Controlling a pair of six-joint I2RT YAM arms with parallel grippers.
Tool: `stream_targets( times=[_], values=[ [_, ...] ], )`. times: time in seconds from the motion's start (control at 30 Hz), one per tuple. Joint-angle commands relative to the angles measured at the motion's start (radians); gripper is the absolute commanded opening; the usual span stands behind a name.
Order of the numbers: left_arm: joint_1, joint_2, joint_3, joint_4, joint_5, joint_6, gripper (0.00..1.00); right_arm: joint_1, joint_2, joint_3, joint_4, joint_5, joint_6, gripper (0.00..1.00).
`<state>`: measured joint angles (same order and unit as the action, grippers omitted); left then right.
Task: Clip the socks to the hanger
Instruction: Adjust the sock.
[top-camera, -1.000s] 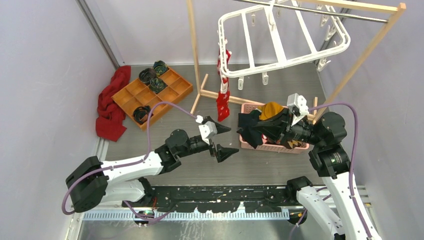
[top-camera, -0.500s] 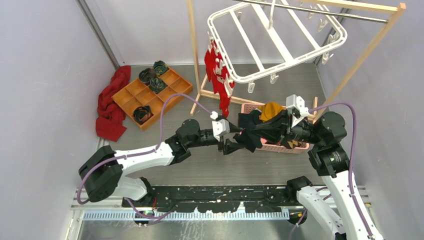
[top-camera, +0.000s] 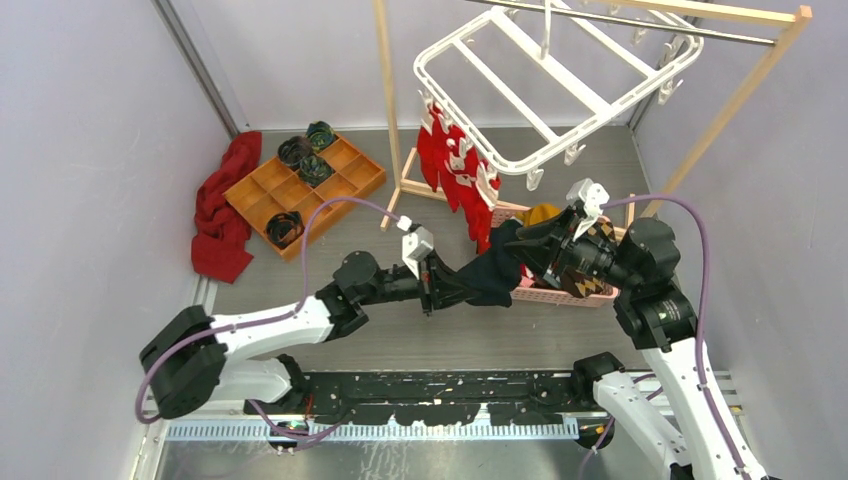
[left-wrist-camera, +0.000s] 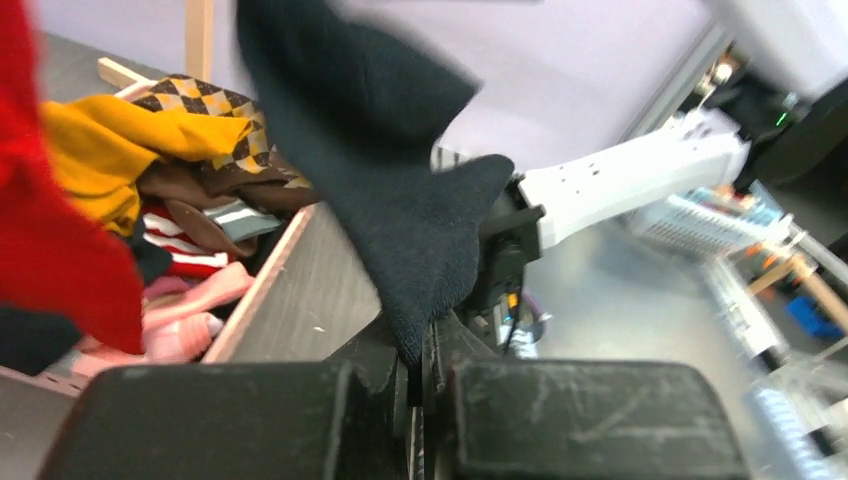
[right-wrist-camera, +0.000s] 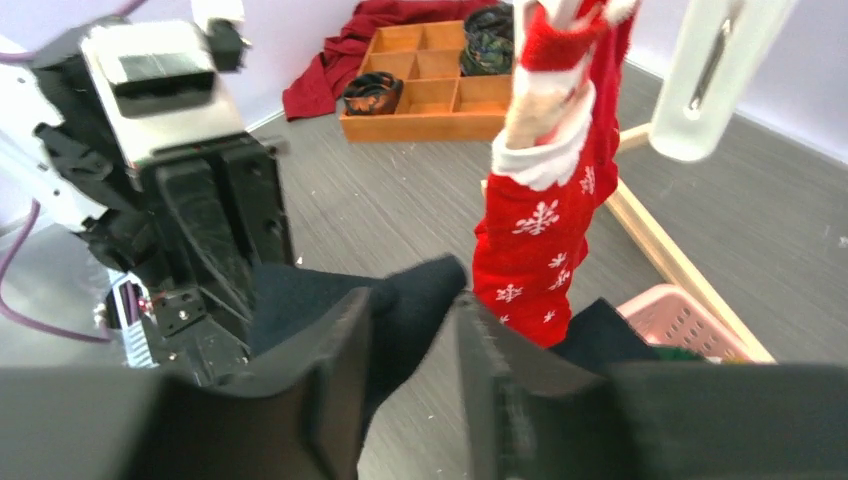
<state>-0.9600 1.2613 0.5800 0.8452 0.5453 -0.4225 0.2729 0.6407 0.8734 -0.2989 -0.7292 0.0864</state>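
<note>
A second ago the left gripper (top-camera: 433, 287) hung wide open, just left of the pink basket (top-camera: 560, 296). It has since closed fully on one end of the black sock (top-camera: 492, 272). The right gripper (top-camera: 537, 250), above the basket's left part, was clamped on that sock and has just begun to let go. Its jaws now stand partly apart, with the other end of the sock lying loosely between them. This looks like a handover, leaving the left arm to carry the sock. Up behind the basket, the hanger (top-camera: 520, 95) has swung round, with red socks (top-camera: 455, 165) already clipped on.
</note>
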Motion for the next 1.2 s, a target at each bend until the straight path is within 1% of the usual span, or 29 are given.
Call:
stream_targets(
  times=[0.0,0.1,0.17,0.23,0.3,0.33,0.4,0.53,0.6,0.7,0.8,0.87,1.0,1.07,1.17],
  values=[
    [0.005,-0.141,-0.001,-0.084,-0.146,-0.254,0.0,0.003,0.012,0.014,-0.038,0.092,-0.056,0.55],
    [0.006,-0.229,0.016,-0.28,-0.242,-0.366,0.0,0.003,0.012,0.027,-0.071,0.061,-0.139,0.71],
    [0.007,-0.278,0.034,-0.425,-0.292,-0.453,0.0,0.003,0.007,0.036,-0.1,0.028,-0.213,0.79],
    [0.007,-0.324,0.047,-0.54,-0.319,-0.524,0.0,0.003,-0.007,0.038,-0.119,-0.033,-0.29,0.85],
    [0.009,-0.363,0.034,-0.601,-0.373,-0.605,0.0,0.004,-0.023,0.028,-0.139,-0.154,-0.387,0.88],
    [0.009,-0.381,0.01,-0.625,-0.41,-0.694,0.0,0.003,-0.033,0.012,-0.146,-0.207,-0.425,0.89],
    [0.015,-0.411,-0.029,-0.62,-0.461,-0.836,0.0,0.003,-0.052,-0.018,-0.155,-0.286,-0.497,0.93],
    [0.026,-0.431,-0.125,-0.518,-0.515,-1.076,0.0,0.003,-0.075,-0.071,-0.228,-0.372,-0.686,0.99],
    [0.026,-0.422,-0.136,-0.498,-0.524,-1.164,0.0,0.003,-0.069,-0.081,-0.282,-0.401,-0.791,1.0],
    [0.026,-0.395,-0.133,-0.487,-0.523,-1.266,0.0,0.004,-0.053,-0.096,-0.37,-0.431,-0.992,1.0],
    [0.026,-0.341,-0.127,-0.452,-0.496,-1.354,0.0,0.008,-0.049,-0.123,-0.383,-0.424,-1.131,1.0],
    [0.026,-0.301,-0.117,-0.431,-0.459,-1.409,0.0,0.016,-0.052,-0.151,-0.315,-0.399,-1.143,1.0],
    [0.026,-0.217,-0.094,-0.364,-0.409,-1.465,0.0,0.049,-0.048,-0.197,-0.209,-0.348,-1.142,1.0],
    [0.026,-0.175,-0.086,-0.32,-0.391,-1.505,0.0,0.087,-0.044,-0.213,-0.175,-0.305,-1.143,0.99],
    [0.026,-0.12,-0.068,-0.241,-0.367,-1.555,0.0,0.177,-0.049,-0.247,-0.138,-0.209,-1.154,0.98]
  ],
)
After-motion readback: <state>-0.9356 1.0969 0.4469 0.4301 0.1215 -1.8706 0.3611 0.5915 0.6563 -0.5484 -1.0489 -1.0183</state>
